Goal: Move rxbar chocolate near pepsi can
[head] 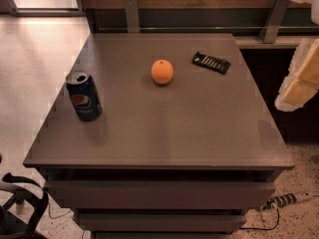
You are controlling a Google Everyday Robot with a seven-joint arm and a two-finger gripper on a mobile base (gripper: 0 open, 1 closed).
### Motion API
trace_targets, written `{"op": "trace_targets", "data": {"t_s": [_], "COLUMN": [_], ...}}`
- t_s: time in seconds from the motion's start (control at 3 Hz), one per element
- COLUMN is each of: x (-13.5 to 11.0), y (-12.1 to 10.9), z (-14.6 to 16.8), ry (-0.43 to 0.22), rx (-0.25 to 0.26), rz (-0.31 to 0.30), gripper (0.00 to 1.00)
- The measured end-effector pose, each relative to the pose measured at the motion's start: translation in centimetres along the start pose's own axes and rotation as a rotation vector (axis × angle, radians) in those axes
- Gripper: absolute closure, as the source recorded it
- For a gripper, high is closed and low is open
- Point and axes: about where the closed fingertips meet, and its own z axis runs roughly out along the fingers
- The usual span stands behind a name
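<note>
Reading the grey rectangular tabletop [174, 133] as a clock face, the dark blue pepsi can [83, 96], with its round red-white-blue logo and silver top, stands upright at about 9 o'clock, near the left edge. The round orange fruit [162, 71] sits just above centre, toward 12 o'clock. The rxbar chocolate [211, 62], a thin flat black wrapped bar with white lettering, lies flat at about 2 o'clock, angled slightly, well apart from the can, with the orange between them. The pale cream gripper [299, 83] hangs off the table's right side at about 3 o'clock, clear of the bar and holding nothing that shows. It is spread fully open.

By my judgement the task has not begun: the bar is ungrasped, so reaching, gripping, carrying it past the orange and setting it beside the can all remain.
</note>
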Motion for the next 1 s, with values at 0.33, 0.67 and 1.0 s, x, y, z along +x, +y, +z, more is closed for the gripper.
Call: {"op": "trace_targets", "data": {"t_s": [0.33, 0.67, 1.0], "x": [1.0, 2.8, 4.2], "y": [-2.3, -5.6, -8.6], "z": [0.4, 2.0, 4.4], "ry": [-0.043, -0.109, -0.165], "rx": [0.022, 0.034, 0.022], "rz": [0.035, 0.098, 0.16], "gripper": [0.0, 0.0, 0.0]}}
